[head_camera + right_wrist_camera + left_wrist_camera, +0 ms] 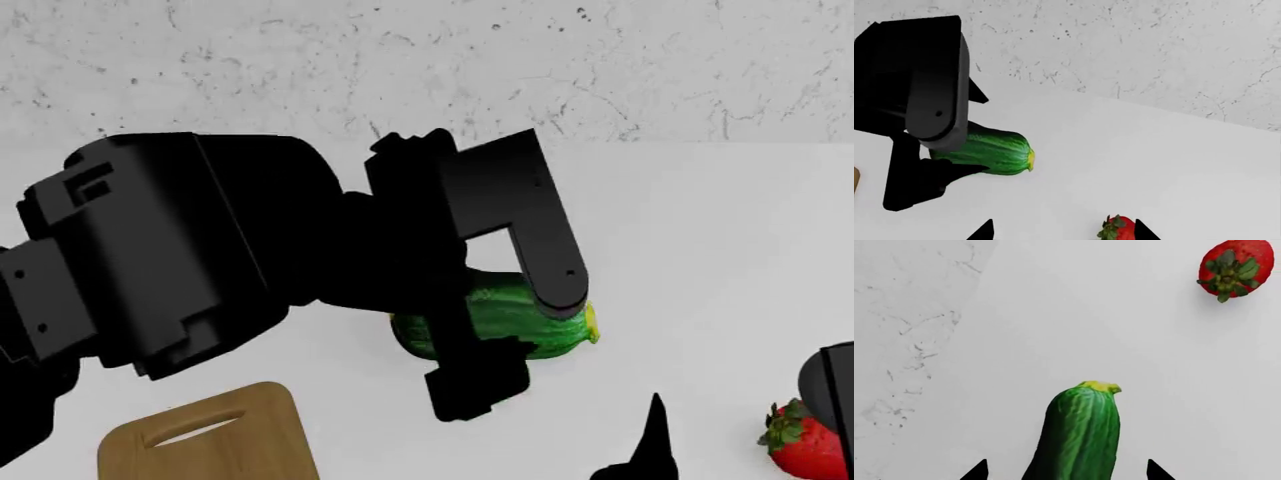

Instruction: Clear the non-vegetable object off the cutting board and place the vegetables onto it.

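Observation:
The dark-green zucchini with its yellow tip lies on the white table, right of the cutting board. My left gripper straddles it, open. In the left wrist view the zucchini runs between the two fingertips with a gap on each side. The red strawberry rests on the table at the lower right, off the board. My right gripper hangs open over it, and the strawberry sits close to one fingertip. The board is bare where it shows; the edge of the head view cuts off the rest.
A speckled grey wall bounds the table at the back. My bulky black left arm fills the left half of the head view. White tabletop stretches between the zucchini and the strawberry.

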Controlling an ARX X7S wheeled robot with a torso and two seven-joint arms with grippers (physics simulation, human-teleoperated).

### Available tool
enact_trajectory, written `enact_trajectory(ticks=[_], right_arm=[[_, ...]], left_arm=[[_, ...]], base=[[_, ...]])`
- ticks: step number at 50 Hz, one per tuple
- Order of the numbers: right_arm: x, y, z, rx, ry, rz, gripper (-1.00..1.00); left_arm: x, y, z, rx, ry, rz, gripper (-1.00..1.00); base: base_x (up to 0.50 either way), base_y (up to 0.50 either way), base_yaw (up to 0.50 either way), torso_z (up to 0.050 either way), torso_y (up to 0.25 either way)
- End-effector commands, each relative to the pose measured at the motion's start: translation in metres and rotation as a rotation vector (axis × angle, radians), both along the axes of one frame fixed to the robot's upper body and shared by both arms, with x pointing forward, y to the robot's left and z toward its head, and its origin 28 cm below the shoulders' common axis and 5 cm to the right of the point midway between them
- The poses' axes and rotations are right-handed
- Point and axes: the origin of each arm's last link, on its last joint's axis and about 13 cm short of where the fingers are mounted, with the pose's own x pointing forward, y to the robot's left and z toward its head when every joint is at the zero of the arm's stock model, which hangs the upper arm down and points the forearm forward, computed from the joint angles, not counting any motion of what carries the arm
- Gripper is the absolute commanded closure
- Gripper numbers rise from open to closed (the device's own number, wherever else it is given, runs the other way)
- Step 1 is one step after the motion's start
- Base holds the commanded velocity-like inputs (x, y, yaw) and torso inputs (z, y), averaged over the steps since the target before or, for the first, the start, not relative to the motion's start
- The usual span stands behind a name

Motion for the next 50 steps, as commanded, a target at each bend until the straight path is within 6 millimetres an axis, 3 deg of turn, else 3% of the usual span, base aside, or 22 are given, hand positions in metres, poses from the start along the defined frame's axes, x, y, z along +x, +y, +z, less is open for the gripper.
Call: enact_trajectory(ticks=[1, 39, 40, 50], right_arm=[[0.002, 0.002, 0.003, 0.01, -0.038, 0.032, -1.0], [0.001, 0.008, 0.01, 0.019, -0.037, 0.023, -1.0], [0.001, 0.008, 0.011, 0.019, -0.037, 0.024, -1.0], [-0.002, 0.007, 0.012, 0.018, -0.046, 0.025, -1.0]], left_arm=[[-0.003, -0.008, -0.014, 0.006, 0.041, -0.033, -1.0], [0.014, 0.002, -0.04, 0.077, 0.051, 0.049, -1.0], [0.015, 0.002, -0.038, 0.074, 0.033, 0.057, 1.0], [0.013, 0.001, -0.019, 0.061, -0.009, 0.062, 1.0]], base=[[0.0, 0.0, 0.0, 0.0, 0.0], [0.0, 0.0, 0.0, 0.0, 0.0], [0.0, 0.0, 0.0, 0.0, 0.0], [0.0, 0.0, 0.0, 0.0, 0.0]])
